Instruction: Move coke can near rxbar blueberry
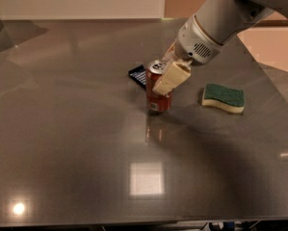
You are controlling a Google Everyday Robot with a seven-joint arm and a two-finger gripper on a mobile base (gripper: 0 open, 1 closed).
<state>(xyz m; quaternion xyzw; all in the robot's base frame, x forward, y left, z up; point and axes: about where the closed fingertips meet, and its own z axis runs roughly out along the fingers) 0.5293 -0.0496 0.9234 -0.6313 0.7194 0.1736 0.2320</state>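
The red coke can [157, 98] is held upright just above the grey table [76, 143], silver top showing. My gripper [163, 76] comes down from the upper right and is shut on the coke can, one pale finger [170, 79] across the can's right side. The dark blue rxbar blueberry [137, 75] lies flat just behind and left of the can, partly hidden by it. The can sits right beside the bar.
A green-and-yellow sponge [223, 98] lies to the right of the can. The table's far edge meets a pale wall at the top. The table's right edge runs diagonally past the sponge. Light glares reflect near the front.
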